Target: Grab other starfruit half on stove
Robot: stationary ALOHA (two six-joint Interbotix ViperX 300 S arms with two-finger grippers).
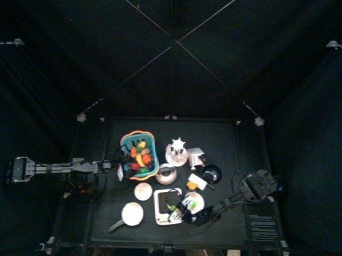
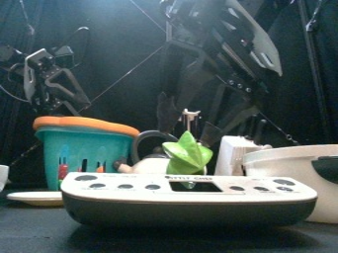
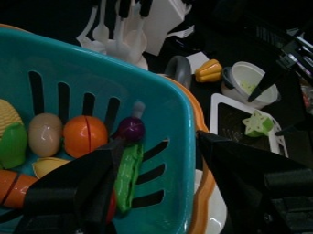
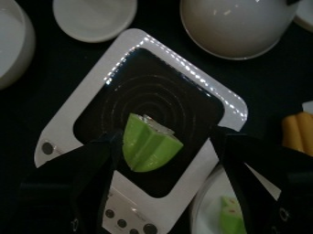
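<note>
The white stove (image 4: 86,110) lies flat, with a pale green starfruit half (image 4: 149,143) on its dark burner. My right gripper (image 4: 171,183) hangs open just above it, one jaw on each side of the fruit, not touching it. The front view shows the starfruit half (image 2: 188,153) standing on the stove (image 2: 185,196), with the right arm high behind it. In the top view the right gripper (image 1: 201,208) is at the stove's (image 1: 162,200) right edge. My left gripper (image 3: 153,183) is open above the teal basket (image 3: 73,64), left of the table (image 1: 96,168).
The teal basket (image 1: 136,152) holds several toy vegetables. A second green fruit piece (image 4: 230,210) lies on a white dish beside the stove. A white bowl (image 4: 239,23) and white plates (image 4: 13,32) sit around the stove. A white plate (image 1: 132,213) lies left of it.
</note>
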